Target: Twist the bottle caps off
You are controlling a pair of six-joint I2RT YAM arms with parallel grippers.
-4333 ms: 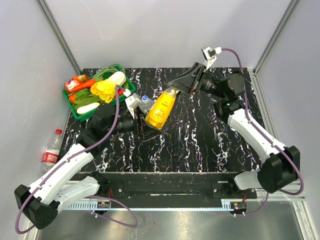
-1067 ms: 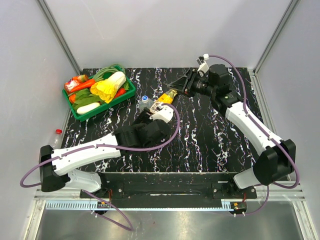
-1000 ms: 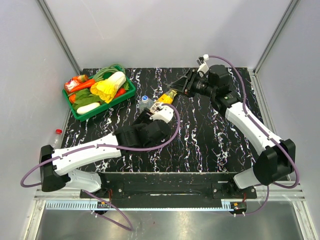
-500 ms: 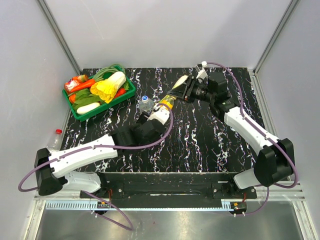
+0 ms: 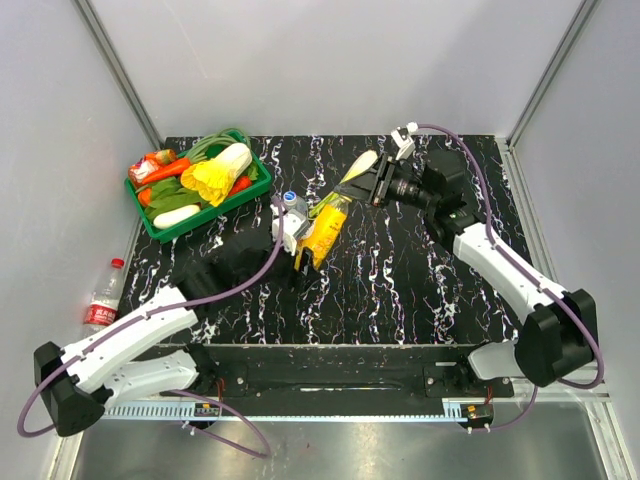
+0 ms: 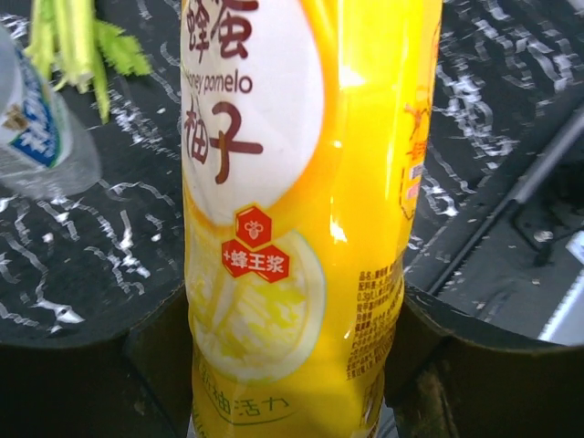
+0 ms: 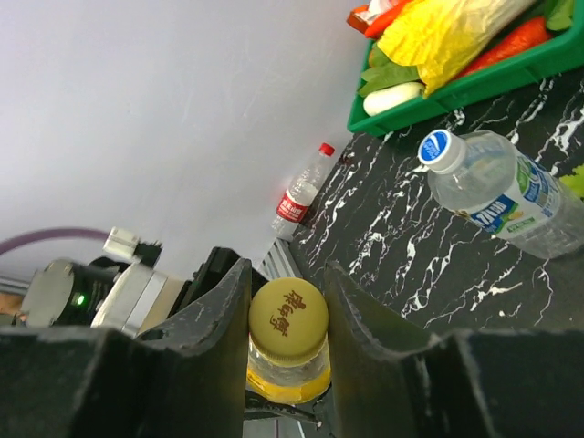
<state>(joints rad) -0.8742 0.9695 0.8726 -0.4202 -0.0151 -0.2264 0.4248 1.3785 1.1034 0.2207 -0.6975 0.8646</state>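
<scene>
The orange-yellow juice bottle (image 5: 324, 226) is held tilted above the table's middle. My left gripper (image 5: 303, 252) is shut on its lower body; in the left wrist view the bottle (image 6: 292, 201) fills the frame, with the gripper (image 6: 294, 365) clamped on both sides. My right gripper (image 5: 352, 186) is shut on the bottle's yellow cap (image 7: 288, 316), one finger on each side of it. The clear bottle with the pale blue label (image 5: 292, 206) stands just left of the juice bottle and shows in the right wrist view (image 7: 497, 196). The red-label bottle (image 5: 103, 300) stands off the table's left edge.
A green tray (image 5: 160, 229) of vegetables sits at the back left of the black marbled table (image 5: 420, 280). Green stalks (image 6: 73, 36) lie near the blue-label bottle (image 6: 36, 119). Grey walls close in the left, back and right sides.
My left arm has moved down, still gripping the juice bottle. My right gripper has stayed at the cap.
</scene>
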